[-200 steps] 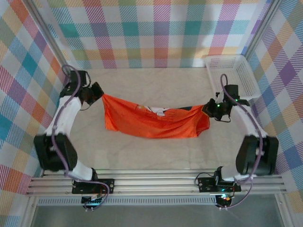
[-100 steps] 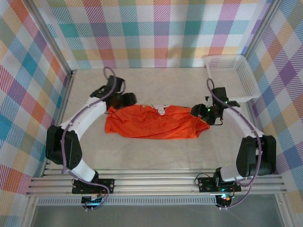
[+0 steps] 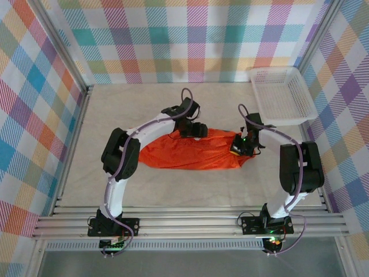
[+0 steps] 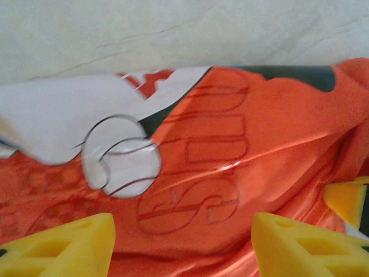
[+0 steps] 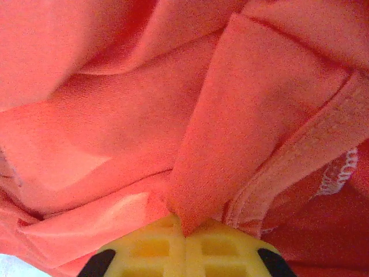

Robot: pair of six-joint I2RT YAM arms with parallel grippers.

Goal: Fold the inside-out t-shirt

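The inside-out t-shirt [image 3: 190, 156] lies bunched in a long orange strip across the middle of the table. My left gripper [image 3: 199, 131] hovers over its far edge. In the left wrist view this gripper [image 4: 183, 247] is open, its yellow fingertips [image 4: 63, 248] spread wide above the t-shirt [image 4: 259, 133] and its white print [image 4: 121, 164], with nothing between them. My right gripper [image 3: 238, 149] sits at the shirt's right end. In the right wrist view its pads [image 5: 155, 248] are pressed together on a fold of the orange fabric [image 5: 115, 115], so the gripper [image 5: 184, 238] is shut on it.
A white mesh basket [image 3: 282, 95] stands at the back right corner. The pale table [image 3: 173, 104] is walled by checked panels on three sides. A metal rail [image 3: 190, 222] runs along the near edge by the arm bases.
Both arms have swung inward, the right one only a little and still holding the shirt's end. The left gripper has let go and moved right over the print. The shirt, earlier stretched between them, now lies slack and narrower.
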